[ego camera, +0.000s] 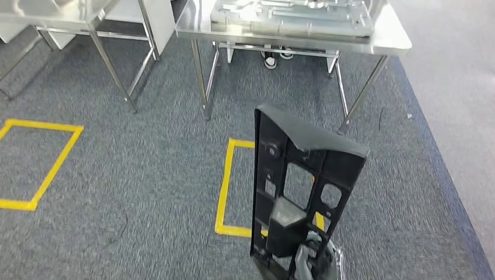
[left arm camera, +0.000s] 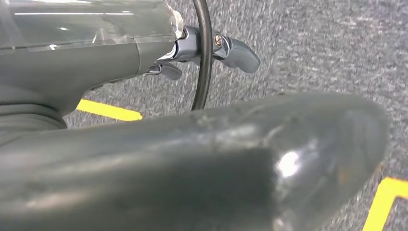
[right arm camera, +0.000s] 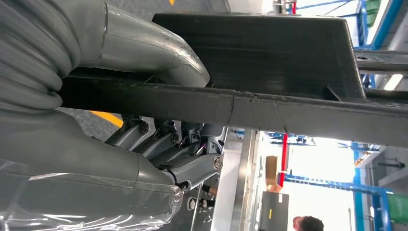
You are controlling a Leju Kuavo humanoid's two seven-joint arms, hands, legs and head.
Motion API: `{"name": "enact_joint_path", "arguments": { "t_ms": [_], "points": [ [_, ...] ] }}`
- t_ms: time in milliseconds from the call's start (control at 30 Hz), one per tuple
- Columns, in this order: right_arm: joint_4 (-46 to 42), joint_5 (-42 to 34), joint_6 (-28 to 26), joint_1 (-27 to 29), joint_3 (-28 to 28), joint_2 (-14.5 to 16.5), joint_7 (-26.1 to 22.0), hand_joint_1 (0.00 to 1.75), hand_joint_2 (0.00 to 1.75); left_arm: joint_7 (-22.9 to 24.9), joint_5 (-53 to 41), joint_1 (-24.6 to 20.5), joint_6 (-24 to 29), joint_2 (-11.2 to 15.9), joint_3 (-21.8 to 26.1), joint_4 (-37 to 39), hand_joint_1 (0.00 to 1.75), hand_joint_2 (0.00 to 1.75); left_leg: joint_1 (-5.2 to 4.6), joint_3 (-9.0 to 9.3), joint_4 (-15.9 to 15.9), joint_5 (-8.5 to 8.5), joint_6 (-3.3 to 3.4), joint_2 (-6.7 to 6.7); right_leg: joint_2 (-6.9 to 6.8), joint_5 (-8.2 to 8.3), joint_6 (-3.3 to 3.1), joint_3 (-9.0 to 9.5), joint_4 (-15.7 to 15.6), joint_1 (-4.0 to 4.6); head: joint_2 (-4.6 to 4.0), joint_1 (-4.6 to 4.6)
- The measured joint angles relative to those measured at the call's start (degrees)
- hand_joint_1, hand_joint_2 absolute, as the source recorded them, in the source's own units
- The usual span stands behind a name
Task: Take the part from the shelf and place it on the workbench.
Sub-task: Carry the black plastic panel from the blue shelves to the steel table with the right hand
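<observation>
Black moulded plastic part point(ego camera: 303, 186) is seen upright at lower centre-right of the head view, carried above grey carpet point(ego camera: 146, 175), its lower end gripped by the right hand point(ego camera: 309, 259) at the bottom edge of the frame. Cut-out windows, ribs and a thin flanged top are noted; the piece is judged stiff, fairly light, and long enough to lever against the grip when swung. The matte surface is judged not slippery. The ribbed frame edges look like the soundest place for a hold; the thin upper flange and the webs between the windows are judged weaker.

In the right wrist view the right hand point(right arm camera: 159, 144) is seen clasped on the part point(right arm camera: 269, 62): the thick grey thumb point(right arm camera: 154, 53) lies over 1 face of a long black bar, the darker fingers point(right arm camera: 192, 166) are curled under the other. The hold is low on the part, so most of its length stands free above the hand.

The left hand point(left arm camera: 211, 48) is seen in the left wrist view, over carpet and yellow floor tape point(left arm camera: 108, 110). Its fingers look open and nothing is seen in them, though much of the hand is hidden.

The steel workbench point(ego camera: 385, 41) stands at the top of the head view, well apart from the part, with a flat metal panel point(ego camera: 292, 17) lying on it. Placement is not yet done. A yellow tape rectangle point(ego camera: 225, 186) lies on the floor behind the part.
</observation>
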Motion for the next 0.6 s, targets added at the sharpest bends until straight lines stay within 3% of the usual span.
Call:
{"name": "enact_joint_path", "arguments": {
  "t_ms": [33, 67, 133, 200, 267, 333, 400, 467, 500, 533, 567, 600],
  "points": [
    [0.0, 0.0, -0.04, 0.05, 0.0, -0.05, 0.0, 1.75, 1.75, 0.01, 0.0, 0.07, 0.01, -0.01, 0.0, 0.0, 0.0, 0.0, 0.02, 0.88, -0.01, -0.67, -0.09, -0.03, -0.06, 0.41, 0.13, -0.89, -0.83, -0.12, 0.0, 0.01],
    [0.0, -0.01, -0.07, 0.07, 0.0, -0.1, 0.0, 1.75, 1.75, 0.01, 0.0, 0.13, 0.02, -0.02, 0.0, 0.0, 0.0, 0.0, 0.04, 1.83, -0.02, -1.39, -0.2, -0.06, -0.14, 1.98, 0.11, -1.04, -3.1, -0.2, 0.0, 0.01],
    [0.04, -0.01, -0.16, 0.12, 0.0, -0.2, 0.03, 1.75, 1.75, 0.03, -0.04, 0.22, 0.02, -0.08, -0.01, 0.0, 0.0, 0.0, 0.04, 3.51, -0.13, -2.88, -0.57, -0.05, -0.46, 8.11, -0.36, -0.39, -9.26, -0.05, 0.0, -0.03],
    [0.1, -0.01, -0.31, 0.18, 0.03, -0.31, 0.06, 1.75, 1.75, 0.08, -0.1, 0.11, 0.02, -0.16, -0.01, 0.0, 0.0, 0.0, 0.02, 4.78, -0.56, -3.98, -1.3, 0.01, -0.72, 11.73, -1.22, 0.17, -12.52, 0.47, 0.0, -0.04],
    [0.12, -0.01, -0.51, 0.21, 0.09, -0.37, 0.1, 1.75, 1.75, 0.14, -0.11, -0.14, 0.02, -0.2, 0.0, 0.0, 0.0, 0.0, 0.0, 5.8, -0.54, -3.66, -2.21, 0.09, -0.56, 11.24, -2.21, 1.09, -13.22, 0.79, 0.0, -0.03],
    [0.1, -0.05, -0.64, 0.24, 0.13, -0.38, 0.11, 1.75, 1.75, 0.15, -0.11, -0.34, 0.02, -0.21, -0.01, 0.0, 0.0, 0.0, 0.09, 5.11, 2.55, -2.4, -2.7, 0.11, -0.35, 10.71, -3.11, 2.97, -14.33, 0.64, 0.0, -0.04],
    [0.1, -0.06, -0.65, 0.21, 0.14, -0.38, 0.1, 1.75, 1.75, 0.17, -0.11, -0.48, 0.02, -0.22, -0.02, 0.01, 0.0, 0.0, 0.17, 1.27, 9.23, -2.68, -2.76, 0.07, -0.3, 9.85, -3.77, 4.91, -15.18, 0.53, 0.0, -0.04],
    [0.14, -0.04, -0.72, 0.2, 0.15, -0.37, 0.12, 1.75, 1.75, 0.19, -0.1, -0.37, 0.02, -0.25, -0.02, 0.01, 0.0, 0.0, 0.13, -3.68, 15.0, -6.4, -2.83, 0.06, -0.1, 8.55, -4.12, 6.5, -15.37, 0.63, 0.0, -0.05],
    [0.16, -0.04, -0.76, 0.23, 0.15, -0.37, 0.14, 1.75, 1.75, 0.2, -0.1, -0.22, 0.02, -0.25, -0.01, 0.01, 0.0, 0.0, 0.11, -5.51, 15.99, -8.51, -2.87, 0.06, 0.07, 7.82, -4.16, 7.37, -15.38, 0.71, 0.0, -0.05],
    [0.17, -0.04, -0.8, 0.25, 0.15, -0.37, 0.15, 1.75, 1.75, 0.2, -0.09, -0.08, 0.02, -0.23, -0.01, 0.01, 0.0, 0.0, 0.07, -6.7, 15.47, -9.66, -2.77, 0.06, 0.25, 7.04, -4.15, 8.37, -15.38, 0.8, 0.0, -0.05],
    [0.17, -0.04, -0.81, 0.25, 0.15, -0.37, 0.16, 1.75, 1.75, 0.2, -0.08, 0.01, 0.02, -0.2, 0.0, 0.0, 0.0, 0.0, 0.01, -7.21, 13.53, -9.1, -2.59, 0.06, 0.37, 6.27, -4.1, 9.41, -15.38, 0.88, 0.0, -0.05],
    [0.17, -0.04, -0.81, 0.25, 0.15, -0.37, 0.17, 1.75, 1.75, 0.2, -0.07, 0.12, 0.02, -0.17, 0.0, 0.0, 0.0, 0.0, -0.12, -7.3, 10.52, -6.61, -2.24, 0.06, 0.42, 5.45, -4.02, 10.45, -15.38, 0.96, 0.0, -0.05]
  ]
}}
